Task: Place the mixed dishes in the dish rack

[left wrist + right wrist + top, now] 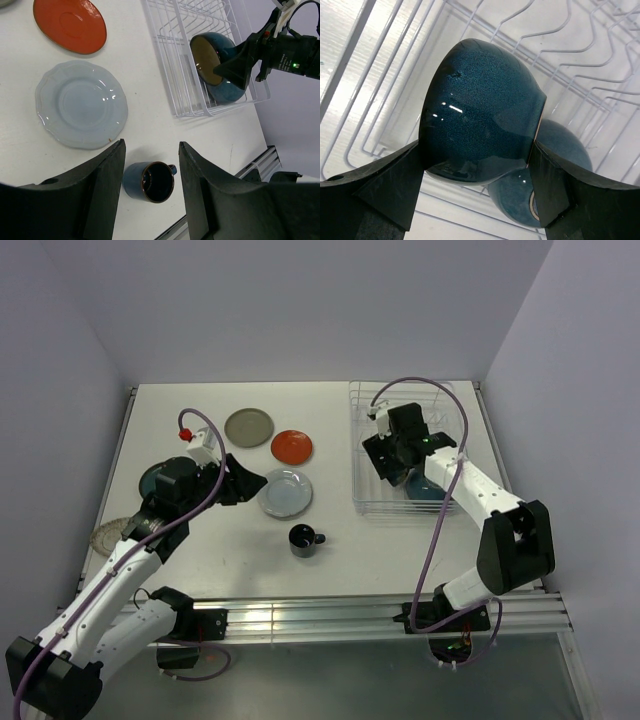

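Observation:
My right gripper [396, 454] is shut on a dark teal-blue bowl [480, 110] with an olive-brown inside [206, 59], held tilted on edge inside the white wire dish rack [357, 440]. A second teal-blue bowl [565, 150] lies in the rack just beneath it. My left gripper [151, 146] is open and empty, above the table. The small black mug [150, 181] shows below, between its fingers. The pale blue-white plate [80, 104], orange-red plate [70, 24] and grey-olive plate [248, 426] lie flat on the table.
A dark dish [153, 478] sits partly under my left arm, and a patterned plate [108, 536] lies at the table's left edge. The rack [170, 65] has empty upright slots at its far end. A metal rail [330, 618] runs along the near edge.

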`<action>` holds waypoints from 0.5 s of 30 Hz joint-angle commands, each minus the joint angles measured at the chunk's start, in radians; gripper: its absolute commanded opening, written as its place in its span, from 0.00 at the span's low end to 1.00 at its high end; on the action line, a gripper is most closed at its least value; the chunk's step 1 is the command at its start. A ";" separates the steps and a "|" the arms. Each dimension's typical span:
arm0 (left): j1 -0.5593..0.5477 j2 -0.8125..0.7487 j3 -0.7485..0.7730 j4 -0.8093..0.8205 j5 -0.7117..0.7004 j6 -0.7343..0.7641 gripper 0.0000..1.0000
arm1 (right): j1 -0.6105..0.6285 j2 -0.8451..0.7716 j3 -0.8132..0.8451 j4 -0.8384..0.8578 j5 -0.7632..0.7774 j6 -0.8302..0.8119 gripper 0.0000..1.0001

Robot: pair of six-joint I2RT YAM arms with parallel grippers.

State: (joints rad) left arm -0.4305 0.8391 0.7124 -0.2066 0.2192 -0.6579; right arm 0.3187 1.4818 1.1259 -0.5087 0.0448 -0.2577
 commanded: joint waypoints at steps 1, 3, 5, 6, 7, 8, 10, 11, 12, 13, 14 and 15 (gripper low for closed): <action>0.004 -0.023 0.001 0.036 -0.009 0.026 0.53 | 0.019 -0.023 0.041 0.110 0.110 -0.048 0.00; 0.004 -0.021 0.001 0.036 -0.007 0.027 0.53 | 0.026 -0.025 0.037 0.118 0.136 -0.063 0.00; 0.004 -0.023 0.001 0.036 -0.007 0.027 0.53 | 0.039 -0.023 0.028 0.122 0.151 -0.075 0.00; 0.004 -0.023 -0.001 0.036 -0.007 0.027 0.53 | 0.042 -0.020 0.026 0.124 0.161 -0.080 0.00; 0.004 -0.023 0.001 0.036 -0.007 0.027 0.53 | 0.048 -0.018 0.022 0.125 0.174 -0.084 0.00; 0.004 -0.024 -0.001 0.036 -0.007 0.027 0.53 | 0.054 -0.014 0.017 0.130 0.181 -0.087 0.00; 0.004 -0.025 -0.001 0.036 -0.007 0.027 0.53 | 0.060 0.000 0.009 0.130 0.187 -0.083 0.00; 0.004 -0.026 -0.001 0.036 -0.009 0.027 0.53 | 0.069 0.006 0.006 0.128 0.190 -0.083 0.00; 0.004 -0.026 0.001 0.036 -0.007 0.029 0.53 | 0.072 0.020 0.003 0.128 0.194 -0.080 0.00; 0.004 -0.025 0.001 0.036 -0.009 0.029 0.53 | 0.079 0.026 0.000 0.128 0.198 -0.075 0.00; 0.004 -0.028 0.001 0.035 -0.009 0.029 0.53 | 0.082 0.032 -0.008 0.128 0.205 -0.066 0.00; 0.004 -0.026 -0.001 0.035 -0.011 0.029 0.53 | 0.089 0.044 -0.009 0.130 0.210 -0.060 0.00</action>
State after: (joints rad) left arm -0.4305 0.8322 0.7109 -0.2066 0.2188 -0.6472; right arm 0.3878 1.5105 1.1187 -0.4637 0.1940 -0.3149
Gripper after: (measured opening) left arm 0.530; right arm 0.834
